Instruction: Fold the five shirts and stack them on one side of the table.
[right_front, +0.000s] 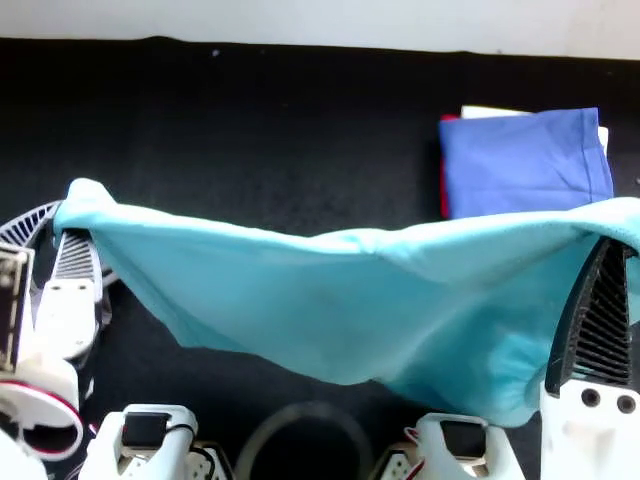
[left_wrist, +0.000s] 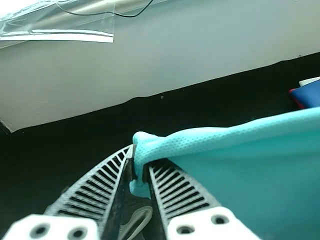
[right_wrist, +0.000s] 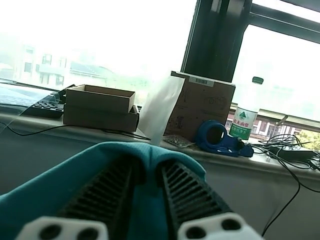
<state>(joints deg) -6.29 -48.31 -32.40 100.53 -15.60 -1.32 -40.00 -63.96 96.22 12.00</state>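
Hanging stretched btw. the two grippers, the turquoise shirt (right_front: 350, 300) spans nearly the whole table (right_front: 250, 130) from left to right, its upper edge drawn fairly taut w/ a slight dip mid-way & the rest of the cloth sagging toward the near side, lowest at near right; can't tell if that low part touches the tabletop. At the left end the left gripper (right_front: 62, 235) has its ribbed fingers (left_wrist: 172, 190) pressed almost together, pinching a bunched corner of the shirt that pokes out past the tips. That arm sits at near left, w/ the gripper angled up & toward the far side of the table. At the right end the right gripper (right_front: 612, 250) stands more upright, fingers (right_wrist: 190, 192) close together w/ cloth caught btw. them & draped over the tips; its arm rises from the near right corner, tilted enough that its camera looks over the table to the room beyond. Well apart from the held shirt's left end, at far right, lies a folded stack: blue shirt (right_front: 525, 160) on top, a red shirt (right_front: 444, 170) showing as a thin edge on its left, a white shirt (right_front: 490, 112) peeking out on the far side. The held shirt's right end overlaps the stack's near edge in the high view. Beyond, on a sill: cardboard boxes (right_wrist: 100, 105), a blue tape dispenser (right_wrist: 220, 137), a bottle (right_wrist: 245, 122).
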